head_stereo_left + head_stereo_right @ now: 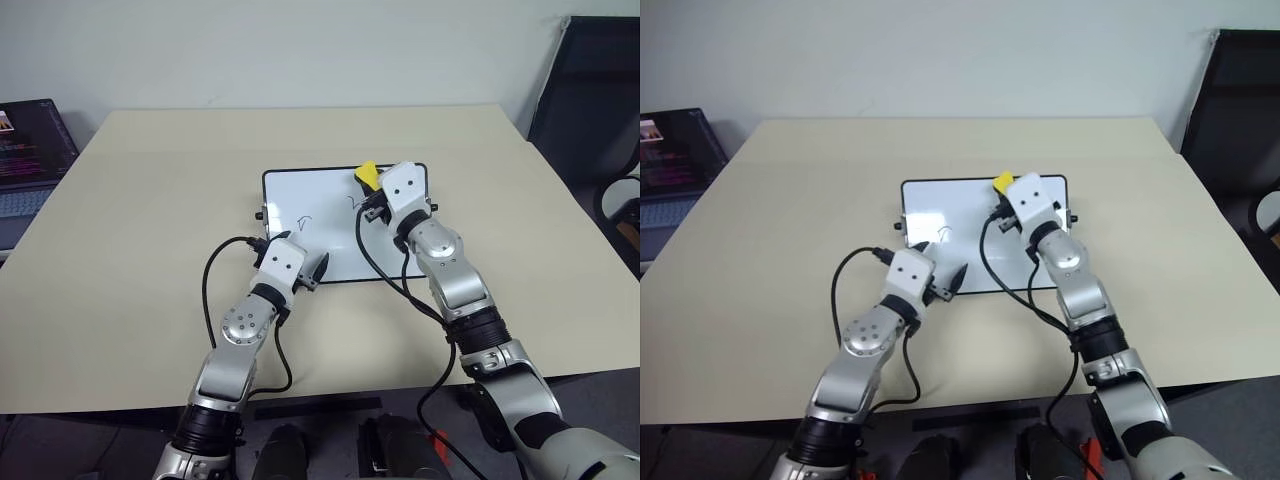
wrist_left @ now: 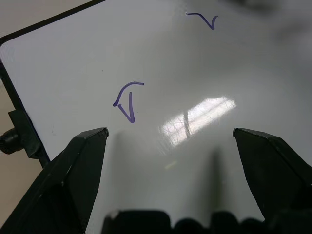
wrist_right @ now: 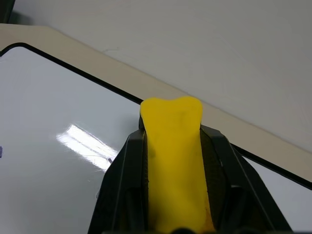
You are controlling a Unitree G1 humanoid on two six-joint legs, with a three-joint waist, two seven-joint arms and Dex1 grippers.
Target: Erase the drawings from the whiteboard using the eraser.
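The whiteboard (image 1: 310, 195) lies flat in the middle of the beige table. Two of the drawings show on it, thin dark squiggles: one near its left side (image 1: 305, 221) (image 2: 127, 100), one further right (image 1: 352, 203) (image 2: 204, 19). The yellow eraser (image 1: 367, 175) (image 3: 174, 161) is clamped in my right gripper (image 1: 371, 186), which is shut on it and hovers over the board's far right part. My left gripper (image 1: 300, 252) stands open over the board's near left edge, with nothing between its fingers (image 2: 83, 161).
An open laptop (image 1: 25, 160) sits off the table's left edge. A black chair (image 1: 590, 100) stands at the back right. Black cables loop from both wrists over the table's near part (image 1: 210, 290).
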